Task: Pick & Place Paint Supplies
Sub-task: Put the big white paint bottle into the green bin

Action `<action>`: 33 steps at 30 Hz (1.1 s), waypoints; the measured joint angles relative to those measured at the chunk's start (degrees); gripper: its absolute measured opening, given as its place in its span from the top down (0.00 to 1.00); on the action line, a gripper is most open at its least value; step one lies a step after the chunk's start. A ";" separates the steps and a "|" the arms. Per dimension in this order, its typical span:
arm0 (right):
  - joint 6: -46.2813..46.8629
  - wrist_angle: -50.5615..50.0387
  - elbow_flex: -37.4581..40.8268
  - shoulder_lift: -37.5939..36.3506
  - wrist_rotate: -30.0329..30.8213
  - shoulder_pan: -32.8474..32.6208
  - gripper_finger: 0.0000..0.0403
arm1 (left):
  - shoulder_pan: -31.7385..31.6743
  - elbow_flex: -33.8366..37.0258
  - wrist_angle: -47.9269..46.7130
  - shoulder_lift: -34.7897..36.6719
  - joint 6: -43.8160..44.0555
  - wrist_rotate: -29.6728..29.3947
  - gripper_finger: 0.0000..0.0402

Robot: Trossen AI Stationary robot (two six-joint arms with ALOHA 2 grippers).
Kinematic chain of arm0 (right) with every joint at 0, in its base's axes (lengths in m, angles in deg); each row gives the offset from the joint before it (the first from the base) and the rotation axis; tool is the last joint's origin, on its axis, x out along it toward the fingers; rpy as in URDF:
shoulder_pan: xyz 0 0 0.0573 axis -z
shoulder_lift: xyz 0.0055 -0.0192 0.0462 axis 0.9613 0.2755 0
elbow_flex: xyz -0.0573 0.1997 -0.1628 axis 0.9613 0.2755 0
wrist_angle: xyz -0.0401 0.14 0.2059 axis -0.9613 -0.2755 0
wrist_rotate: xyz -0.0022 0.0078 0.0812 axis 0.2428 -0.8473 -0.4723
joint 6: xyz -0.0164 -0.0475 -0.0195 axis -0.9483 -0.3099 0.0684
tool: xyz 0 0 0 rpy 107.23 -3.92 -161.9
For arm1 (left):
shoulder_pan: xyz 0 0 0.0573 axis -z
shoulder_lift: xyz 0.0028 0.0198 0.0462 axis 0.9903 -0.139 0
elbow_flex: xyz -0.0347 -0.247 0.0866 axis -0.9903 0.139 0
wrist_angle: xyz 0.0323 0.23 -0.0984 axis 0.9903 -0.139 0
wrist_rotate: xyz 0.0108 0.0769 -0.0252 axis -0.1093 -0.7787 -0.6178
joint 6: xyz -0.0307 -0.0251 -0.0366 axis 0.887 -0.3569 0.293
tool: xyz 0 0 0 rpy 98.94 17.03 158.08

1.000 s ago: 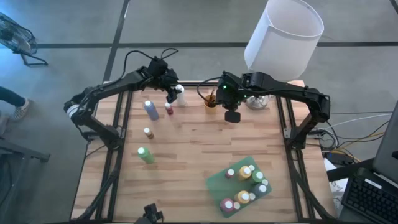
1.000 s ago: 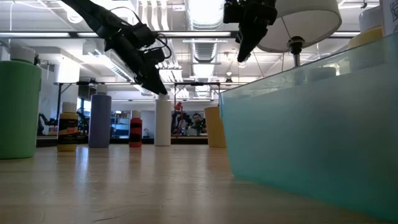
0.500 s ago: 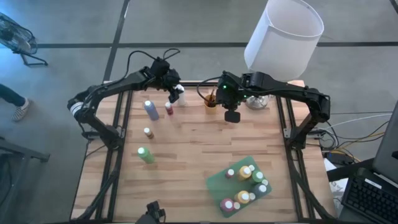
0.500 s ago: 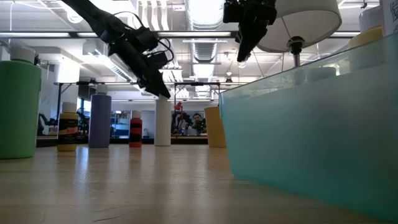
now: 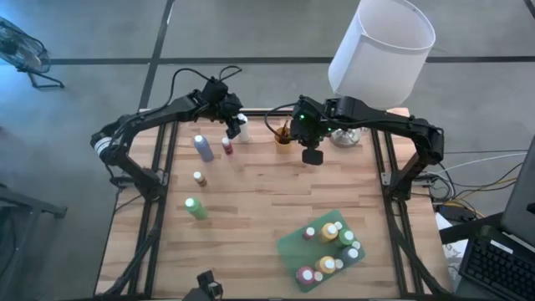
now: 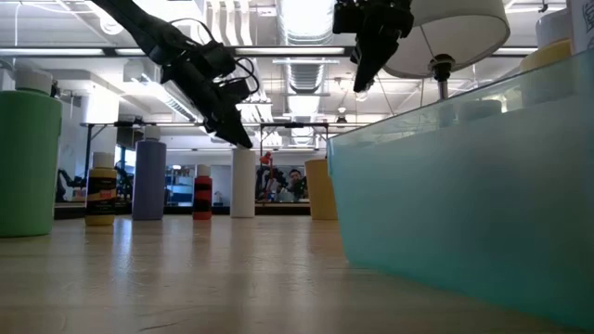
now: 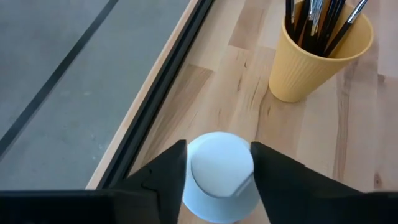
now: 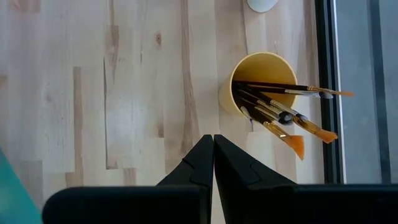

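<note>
A yellow cup (image 8: 260,84) held dark-handled brushes (image 8: 283,109); the green tray (image 5: 294,245) held bottles. The left claw (image 7: 217,171) straddled a white bottle (image 7: 219,171); the right claw (image 8: 213,155) was closed, empty.

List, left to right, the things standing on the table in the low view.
Green bottle → yellow-labelled bottle → lavender bottle → small red bottle → white bottle, with the left gripper at its top → yellow cup → teal tray.
</note>
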 joint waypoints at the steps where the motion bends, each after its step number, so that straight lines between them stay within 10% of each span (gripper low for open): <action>1: 0.00 0.00 0.00 0.00 0.00 0.00 0.98 | 0.00 0.00 0.01 0.00 0.00 0.02 0.57; 33: 4.75 7.80 0.82 -5.30 0.58 -1.96 0.98 | 1.95 -7.02 -6.88 8.47 12.66 0.72 0.68</action>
